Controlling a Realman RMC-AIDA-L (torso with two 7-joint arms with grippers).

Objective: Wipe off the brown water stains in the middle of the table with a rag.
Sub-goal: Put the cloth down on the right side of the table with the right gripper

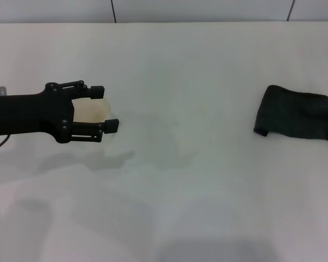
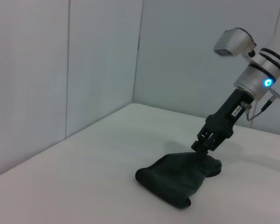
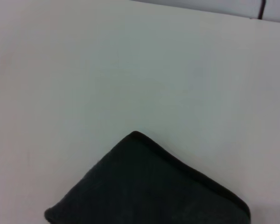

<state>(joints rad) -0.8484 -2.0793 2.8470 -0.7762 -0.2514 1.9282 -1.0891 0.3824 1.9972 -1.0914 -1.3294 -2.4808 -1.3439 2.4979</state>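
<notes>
The black rag (image 1: 295, 114) lies on the white table (image 1: 180, 207) at the right and runs off the head view's right edge. It also shows in the left wrist view (image 2: 177, 179) and in the right wrist view (image 3: 149, 186). My right gripper (image 2: 206, 145) is down on the rag's far end, which bunches up into it, and looks shut on it. My left gripper (image 1: 104, 108) is at the left, open at a translucent whitish cup (image 1: 87, 112). No orange-brown stain shows, only a faint greyish patch (image 1: 172, 150) mid-table.
A pale wall (image 1: 208, 10) runs along the table's far edge. The left arm casts soft shadows on the tabletop below it.
</notes>
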